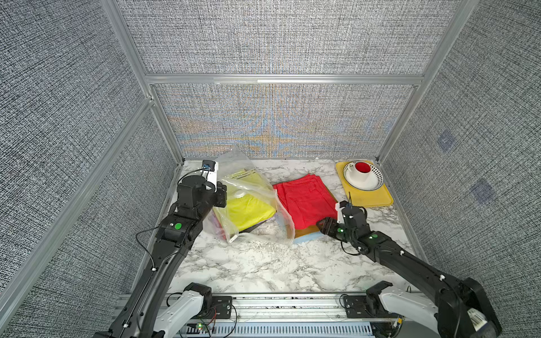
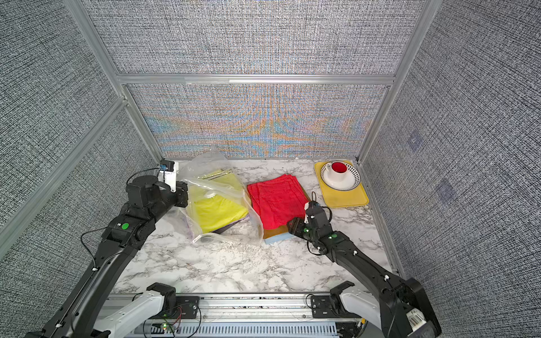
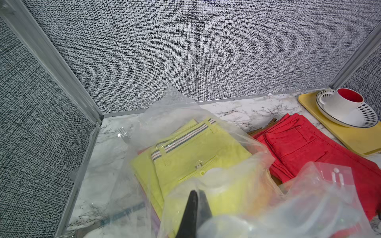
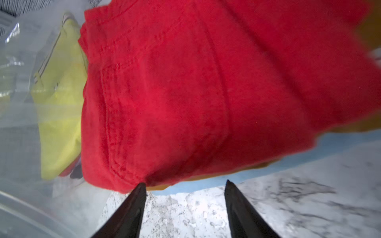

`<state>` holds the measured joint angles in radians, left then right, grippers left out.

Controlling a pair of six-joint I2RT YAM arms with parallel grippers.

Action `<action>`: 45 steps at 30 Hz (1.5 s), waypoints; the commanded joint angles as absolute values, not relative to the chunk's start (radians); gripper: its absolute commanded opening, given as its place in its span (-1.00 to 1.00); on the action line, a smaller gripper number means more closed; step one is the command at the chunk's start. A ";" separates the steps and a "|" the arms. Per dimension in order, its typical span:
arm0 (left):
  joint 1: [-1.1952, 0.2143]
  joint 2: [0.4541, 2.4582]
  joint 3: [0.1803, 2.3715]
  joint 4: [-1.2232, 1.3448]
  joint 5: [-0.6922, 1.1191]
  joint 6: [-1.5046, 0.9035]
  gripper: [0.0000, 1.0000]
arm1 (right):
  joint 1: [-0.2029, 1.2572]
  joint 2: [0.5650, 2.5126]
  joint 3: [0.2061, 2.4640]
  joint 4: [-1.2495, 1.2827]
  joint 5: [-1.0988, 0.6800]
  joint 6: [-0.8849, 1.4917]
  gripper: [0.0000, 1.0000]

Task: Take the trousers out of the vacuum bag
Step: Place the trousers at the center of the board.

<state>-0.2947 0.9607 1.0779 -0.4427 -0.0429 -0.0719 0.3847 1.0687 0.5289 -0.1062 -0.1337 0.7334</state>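
The clear, crinkly vacuum bag (image 1: 257, 187) (image 3: 169, 107) lies at the back left of the marble table, partly lifted. Yellow trousers (image 1: 246, 207) (image 3: 191, 150) sit inside it on darker folded ones (image 1: 257, 227). My left gripper (image 1: 220, 196) (image 3: 196, 194) is shut on a fold of the bag's plastic. To the right of the bag, red trousers (image 1: 304, 202) (image 4: 185, 92) lie outside it on mustard (image 1: 307, 234) and light blue (image 1: 304, 240) ones. My right gripper (image 1: 323, 226) (image 4: 185, 183) stands open at the stack's near edge, holding nothing.
A yellow tray (image 1: 376, 199) at the back right carries a patterned plate (image 1: 374, 178) and a white cup with a red inside (image 1: 361, 171). Grey fabric walls with metal rails close in the table on three sides.
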 commanded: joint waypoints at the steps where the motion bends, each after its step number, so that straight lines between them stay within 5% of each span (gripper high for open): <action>1: -0.295 0.961 1.086 -0.391 -0.026 -0.077 -1.00 | 0.324 1.046 0.521 -0.109 -0.117 0.711 0.33; 12: -0.295 0.959 1.083 -0.391 -0.019 -0.078 -1.00 | 0.177 1.225 0.541 -0.026 -0.173 0.674 0.24; 22: -0.294 0.962 1.078 -0.390 -0.023 -0.076 -1.00 | 0.089 1.320 0.615 0.021 -0.127 0.644 -0.81; 28: -0.294 0.962 1.075 -0.386 -0.027 -0.076 -1.00 | 0.056 1.350 0.708 -0.050 -0.064 0.563 -0.76; 39: -0.294 0.975 1.081 -0.384 -0.019 -0.081 -1.00 | 0.095 1.177 0.810 -0.237 0.017 0.444 -0.03; 45: -0.295 0.990 1.084 -0.370 -0.005 -0.089 -1.00 | 0.217 1.166 0.866 -0.239 -0.083 0.405 -0.11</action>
<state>-0.2947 0.9844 1.0752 -0.4225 -0.0219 -0.0803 0.1688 1.1561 0.8513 -0.2165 -0.0277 0.4400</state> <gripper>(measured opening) 0.050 0.470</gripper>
